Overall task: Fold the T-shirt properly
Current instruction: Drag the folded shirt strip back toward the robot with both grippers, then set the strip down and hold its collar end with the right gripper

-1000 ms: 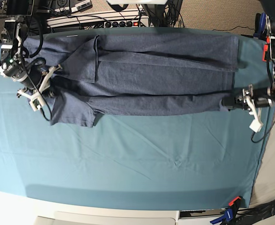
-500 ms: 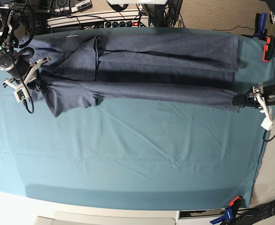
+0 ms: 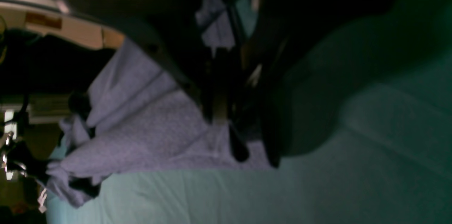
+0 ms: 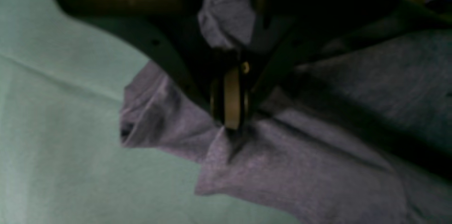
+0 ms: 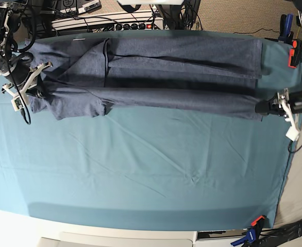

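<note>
The slate blue-grey T-shirt (image 5: pixel 156 72) lies stretched in a long folded band across the far part of the teal table cloth (image 5: pixel 151 170), plain side showing. In the base view my right gripper (image 5: pixel 33 94) is at the left end, shut on the shirt's bunched sleeve end. At the right end my left gripper (image 5: pixel 263 108) is shut on the near corner of the shirt. The right wrist view shows the right gripper (image 4: pixel 229 118) pinching a ridge of shirt fabric (image 4: pixel 300 167). The left wrist view shows the left gripper (image 3: pixel 220 125) clamped on the fabric (image 3: pixel 148 128).
A power strip and cables (image 5: pixel 125 23) run behind the table's far edge. Orange and blue clamps (image 5: pixel 251 231) sit at the front right corner. The cloth's right edge (image 5: pixel 290 164) drops off just beside the left arm. Wrinkled teal cloth fills the near half.
Both grippers have moved outward and slightly toward the back, each holding its end. The near fold of the shirt now lies tauter and farther from the front edge.
</note>
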Robot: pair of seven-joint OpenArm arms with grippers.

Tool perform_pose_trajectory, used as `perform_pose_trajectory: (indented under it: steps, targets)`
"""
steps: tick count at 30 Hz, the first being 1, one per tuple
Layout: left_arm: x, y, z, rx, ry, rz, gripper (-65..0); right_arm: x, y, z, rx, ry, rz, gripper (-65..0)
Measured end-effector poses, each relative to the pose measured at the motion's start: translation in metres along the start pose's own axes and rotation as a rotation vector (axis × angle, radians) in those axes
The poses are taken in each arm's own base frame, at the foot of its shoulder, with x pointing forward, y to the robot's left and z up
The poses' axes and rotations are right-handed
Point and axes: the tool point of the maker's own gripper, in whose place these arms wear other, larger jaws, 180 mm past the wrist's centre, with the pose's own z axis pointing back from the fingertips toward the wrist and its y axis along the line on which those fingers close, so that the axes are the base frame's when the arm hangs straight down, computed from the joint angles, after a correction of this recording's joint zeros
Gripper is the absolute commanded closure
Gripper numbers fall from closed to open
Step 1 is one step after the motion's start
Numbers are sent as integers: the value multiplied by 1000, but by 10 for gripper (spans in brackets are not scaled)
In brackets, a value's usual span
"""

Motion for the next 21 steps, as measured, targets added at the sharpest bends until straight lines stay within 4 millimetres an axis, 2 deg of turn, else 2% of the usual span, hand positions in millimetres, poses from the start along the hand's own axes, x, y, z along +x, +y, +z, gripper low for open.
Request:
perform_pose_trajectory:
  steps: [5,8,14,21]
  targets:
    - [-28,-13,-4,-18,60,-34,0,-7,7,3,13,22,5,0]
    - [-29,-17,-1,-20,51,-48,0,-9,13,6,20,29,17,0]
    - [-37,-13,16,10,7,-28,0,-12,23,12,36,43,41,0]
    - [-44,-15,30,28,-17,-37,0,-11,18,15,21,47,42,0]
